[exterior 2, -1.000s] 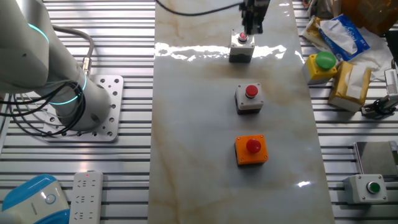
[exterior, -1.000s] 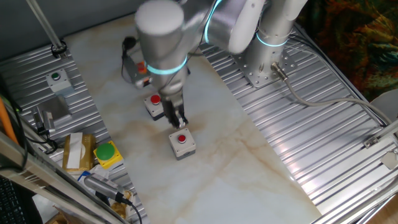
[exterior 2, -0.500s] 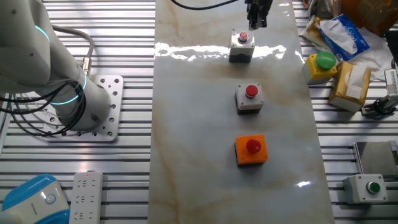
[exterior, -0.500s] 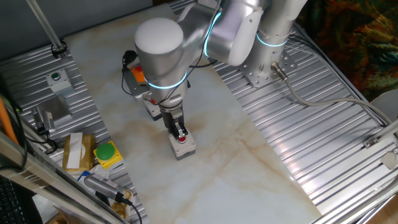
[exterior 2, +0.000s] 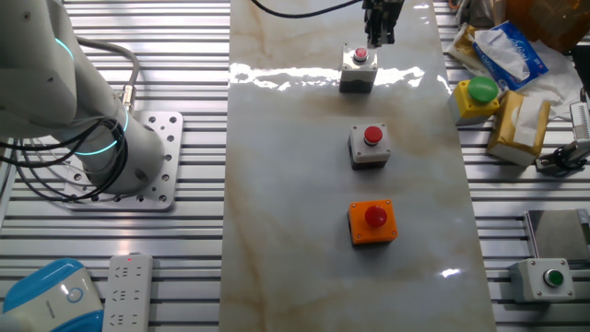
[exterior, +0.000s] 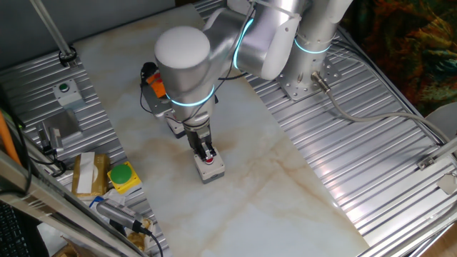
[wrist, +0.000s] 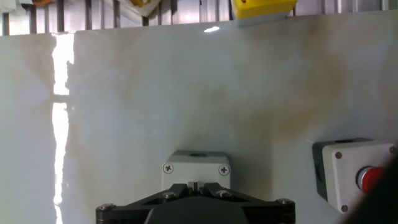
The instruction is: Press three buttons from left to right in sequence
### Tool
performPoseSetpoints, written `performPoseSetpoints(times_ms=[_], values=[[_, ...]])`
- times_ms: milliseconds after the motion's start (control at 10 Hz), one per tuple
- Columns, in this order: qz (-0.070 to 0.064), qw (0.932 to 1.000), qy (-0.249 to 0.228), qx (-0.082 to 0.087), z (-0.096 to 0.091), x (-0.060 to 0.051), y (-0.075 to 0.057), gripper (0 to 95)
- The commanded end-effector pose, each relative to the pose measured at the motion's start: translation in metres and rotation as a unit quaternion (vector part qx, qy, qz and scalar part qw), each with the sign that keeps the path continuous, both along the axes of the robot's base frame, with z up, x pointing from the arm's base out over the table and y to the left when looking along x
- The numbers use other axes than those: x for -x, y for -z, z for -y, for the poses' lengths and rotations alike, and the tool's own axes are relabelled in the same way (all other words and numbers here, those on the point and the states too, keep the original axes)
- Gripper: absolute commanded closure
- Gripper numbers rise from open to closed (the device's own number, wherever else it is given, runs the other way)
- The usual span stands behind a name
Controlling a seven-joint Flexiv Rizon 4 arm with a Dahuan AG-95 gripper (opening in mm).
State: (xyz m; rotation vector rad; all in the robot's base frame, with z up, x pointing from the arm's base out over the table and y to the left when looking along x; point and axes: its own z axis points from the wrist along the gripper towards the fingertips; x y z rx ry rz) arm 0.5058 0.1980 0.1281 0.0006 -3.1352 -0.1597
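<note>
Three buttons in a row, end effector over farthest one, fingertips touching, yellow box beside.

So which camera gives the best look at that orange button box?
The other fixed view: the orange box sits unobstructed, red cap showing. In one fixed view only an orange corner peeks from behind the arm. The hand view doesn't show it.

One fixed view: high, angled down across the marble table.
Other fixed view: overhead, opposite side.
Hand view: close, low along the fingers.
Shared: the grey button box.
</note>
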Motion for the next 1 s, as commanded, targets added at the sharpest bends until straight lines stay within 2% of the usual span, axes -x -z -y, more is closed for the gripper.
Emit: performPoseSetpoints(times_ms=[100,1000], values=[[0.001,1.0,0.0,0.001,-0.0003,0.0009,0.0018,95.0],[0.0,1.0,0.005,0.003,-0.0033,0.003,0.0049,95.0]])
